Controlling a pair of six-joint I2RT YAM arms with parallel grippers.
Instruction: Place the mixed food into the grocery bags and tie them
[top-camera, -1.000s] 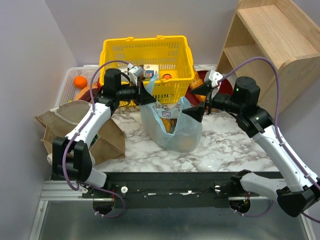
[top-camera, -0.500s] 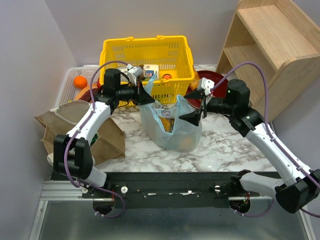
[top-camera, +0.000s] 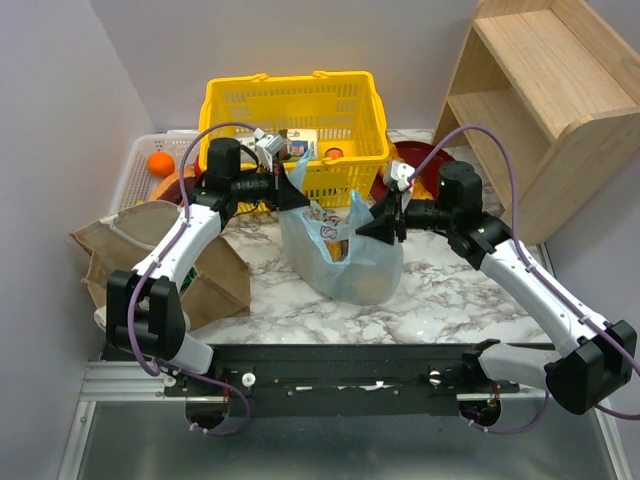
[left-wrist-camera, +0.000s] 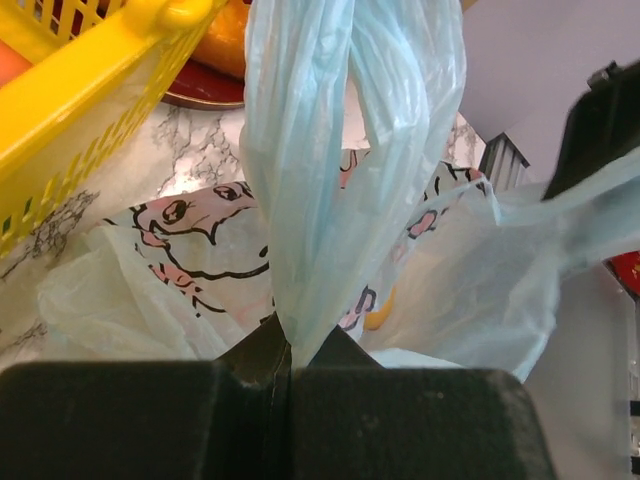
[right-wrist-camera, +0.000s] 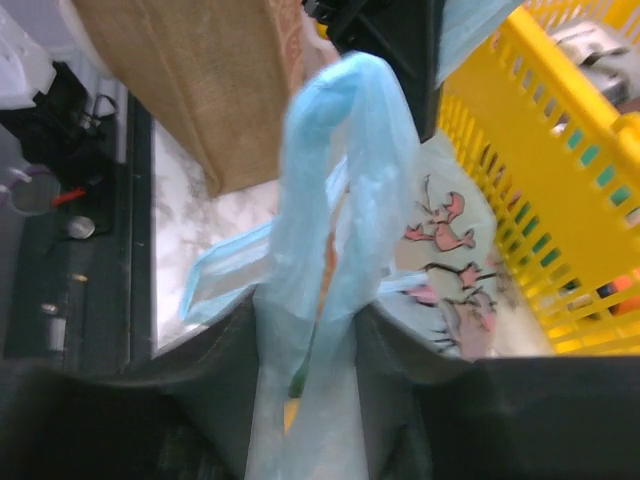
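Left gripper (top-camera: 292, 190) clenched on the light-blue bag (top-camera: 350, 265), right gripper (top-camera: 385, 225) at its other side. Top view: bag centre frame on marble table (top-camera: 450, 290), before yellow basket (top-camera: 250, 110), food (top-camera: 342, 250) inside. Both forearms reach in level, handles raised, likely for tying. Left wrist view: jaws pinched flat on twisted left handle (left-wrist-camera: 330, 150). Right wrist view: right handle (right-wrist-camera: 340, 150) runs up between the jaws, centre frame; gripped tight or not, can't tell.

The right tool (top-camera: 385, 222) is swinging left toward the light-blue bag (top-camera: 345, 262), its jaws narrowing around the bag's raised right handle (right-wrist-camera: 340, 150).
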